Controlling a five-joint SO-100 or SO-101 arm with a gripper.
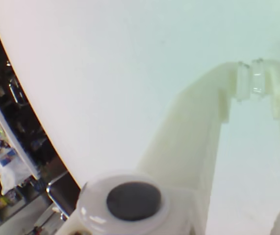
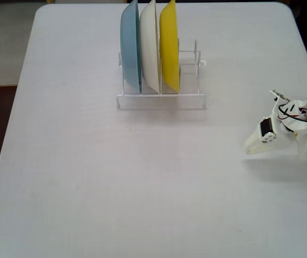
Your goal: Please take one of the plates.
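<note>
The gripper (image 2: 249,149), seen closed and empty, is placed well right of and below the rack (image 2: 161,100), whose edge-standing yellow plate (image 2: 169,45) is nearest.

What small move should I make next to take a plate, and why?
Probably swing the end effector up-left in the fixed view, toward the yellow plate. The end effector sits low over the table, well apart from the rack, holding nothing and apparently shut. The yellow plate stands on the rack's side nearest to it.
</note>
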